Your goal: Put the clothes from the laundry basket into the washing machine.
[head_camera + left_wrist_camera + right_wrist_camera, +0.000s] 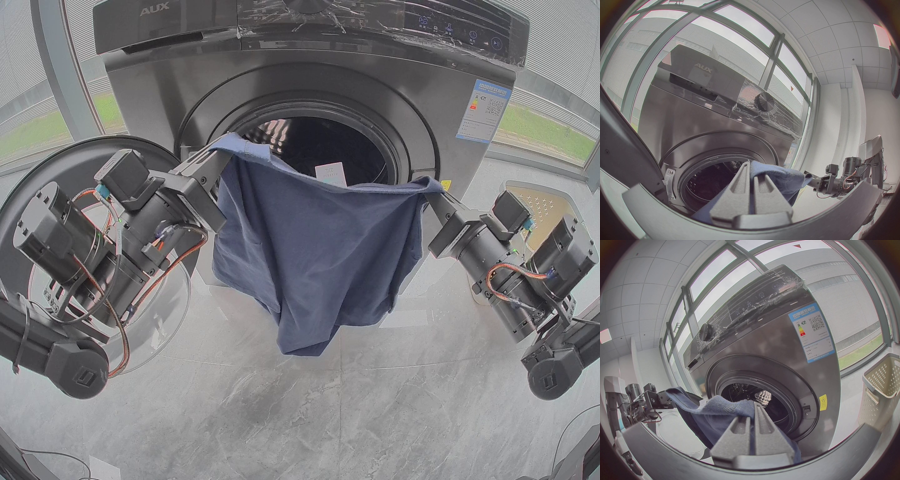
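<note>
Presently: left gripper [220, 152] and right gripper [430, 189] each clamp a top corner of the blue garment [312, 250] — spread mid-frame, hanging before the washing machine [375, 87] opening; laundry basket [547, 207] at right edge.

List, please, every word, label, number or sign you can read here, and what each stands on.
Brand mark in capitals on the top panel of the washing machine: legible, left unquoted.
Energy label on its front: coloured bars, square code, print too small.
Yellow sticker by the door opening: too small.
White tag at the top edge of the blue garment: blurred.
Control panel: lit icons, no words.
</note>
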### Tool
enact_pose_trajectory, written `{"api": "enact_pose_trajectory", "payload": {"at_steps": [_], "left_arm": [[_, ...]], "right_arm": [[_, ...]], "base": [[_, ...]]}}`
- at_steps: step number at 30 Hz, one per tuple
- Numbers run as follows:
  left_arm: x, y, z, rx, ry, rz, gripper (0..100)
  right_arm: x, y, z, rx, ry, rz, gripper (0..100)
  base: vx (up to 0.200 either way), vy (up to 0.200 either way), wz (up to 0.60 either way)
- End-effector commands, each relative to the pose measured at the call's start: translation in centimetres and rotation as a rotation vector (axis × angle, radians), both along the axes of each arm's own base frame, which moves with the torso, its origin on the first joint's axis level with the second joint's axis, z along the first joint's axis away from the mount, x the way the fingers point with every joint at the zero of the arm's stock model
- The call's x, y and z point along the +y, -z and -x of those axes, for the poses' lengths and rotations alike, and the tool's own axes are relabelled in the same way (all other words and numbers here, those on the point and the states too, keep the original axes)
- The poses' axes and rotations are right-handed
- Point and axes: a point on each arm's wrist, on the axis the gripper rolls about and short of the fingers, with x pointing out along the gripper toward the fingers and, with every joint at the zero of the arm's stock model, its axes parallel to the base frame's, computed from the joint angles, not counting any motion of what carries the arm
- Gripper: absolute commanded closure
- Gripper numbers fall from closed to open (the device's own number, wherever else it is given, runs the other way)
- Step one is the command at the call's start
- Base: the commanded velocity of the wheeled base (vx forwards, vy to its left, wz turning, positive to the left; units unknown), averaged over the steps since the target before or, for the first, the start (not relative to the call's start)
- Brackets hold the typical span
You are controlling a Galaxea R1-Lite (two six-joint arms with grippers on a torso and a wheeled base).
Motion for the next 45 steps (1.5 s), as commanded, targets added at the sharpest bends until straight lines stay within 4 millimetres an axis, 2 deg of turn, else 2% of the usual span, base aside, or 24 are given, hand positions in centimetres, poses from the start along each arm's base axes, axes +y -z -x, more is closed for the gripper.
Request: {"api": "enact_pose_trajectory", "payload": {"at_steps": [1, 3, 4, 5, 12, 14, 15, 17, 18, 19, 20, 21, 26, 31, 38, 45], "left_arm": [[-0.1, -0.2, -0.1, -0.007, 0.002, 0.003, 100], [-0.3, -0.2, 0.0, -0.007, 0.011, 0.004, 100], [-0.3, -0.2, 0.0, -0.007, 0.011, 0.004, 100], [-0.7, -0.2, 0.3, -0.006, 0.025, 0.003, 100], [-1.4, 0.2, 0.8, 0.006, 0.055, -0.006, 100], [-1.5, 0.4, 0.7, 0.008, 0.059, -0.007, 100], [-1.5, 0.4, 0.7, 0.008, 0.059, -0.007, 100], [-1.5, 0.4, 0.7, 0.007, 0.061, -0.005, 100], [-1.5, 0.4, 0.7, 0.007, 0.061, -0.005, 100], [-1.8, 0.4, 1.0, 0.006, 0.073, -0.004, 100], [-1.8, 0.4, 1.0, 0.006, 0.073, -0.004, 100], [-1.9, 0.3, 1.2, 0.004, 0.082, -0.003, 100], [-2.2, 0.6, 1.5, 0.015, 0.098, -0.008, 100], [-2.4, 0.8, 1.9, 0.015, 0.127, -0.016, 100], [-2.5, 0.9, 1.8, 0.02, 0.127, -0.02, 100], [-2.4, 1.0, 1.7, 0.022, 0.124, -0.021, 100]], "right_arm": [[1.2, 1.9, -0.6, 0.053, -0.022, 0.037, 100], [2.2, 3.4, -1.0, 0.096, -0.044, 0.062, 100], [2.2, 3.4, -1.0, 0.096, -0.044, 0.062, 100], [3.1, 4.5, -1.4, 0.123, -0.057, 0.08, 100], [5.2, 6.8, -3.1, 0.165, -0.076, 0.091, 100], [6.1, 8.3, -3.3, 0.198, -0.093, 0.118, 100], [6.4, 8.8, -3.2, 0.209, -0.101, 0.128, 0], [7.1, 10.1, -3.2, 0.235, -0.115, 0.155, 0], [7.1, 10.1, -3.2, 0.235, -0.115, 0.155, 0], [7.7, 11.7, -3.5, 0.264, -0.121, 0.188, 0], [7.7, 11.7, -3.5, 0.264, -0.121, 0.188, 0], [8.2, 13.0, -3.9, 0.282, -0.121, 0.208, 0], [9.4, 14.8, -5.3, 0.286, -0.122, 0.225, 0], [10.1, 15.7, -6.0, 0.274, -0.127, 0.242, 0], [11.4, 15.8, -6.2, 0.248, -0.163, 0.232, 0], [11.7, 16.7, -6.3, 0.266, -0.198, 0.234, 0]], "base": [[0.0, 0.0, 0.0], [0.0, 0.0, 0.0], [0.0, 0.0, 0.0], [0.0, 0.0, 0.0], [0.0, 0.0, 0.0], [0.0, 0.0, 0.0], [0.0, 0.0, 0.0], [0.0, 0.0, 0.0], [0.0, 0.0, 0.0], [0.0, 0.0, 0.0], [0.0, 0.0, 0.0], [0.0, 0.0, 0.0], [0.0, 0.0, 0.0], [0.0, 0.0, 0.0], [0.0, 0.0, 0.0], [0.0, 0.0, 0.0]]}}
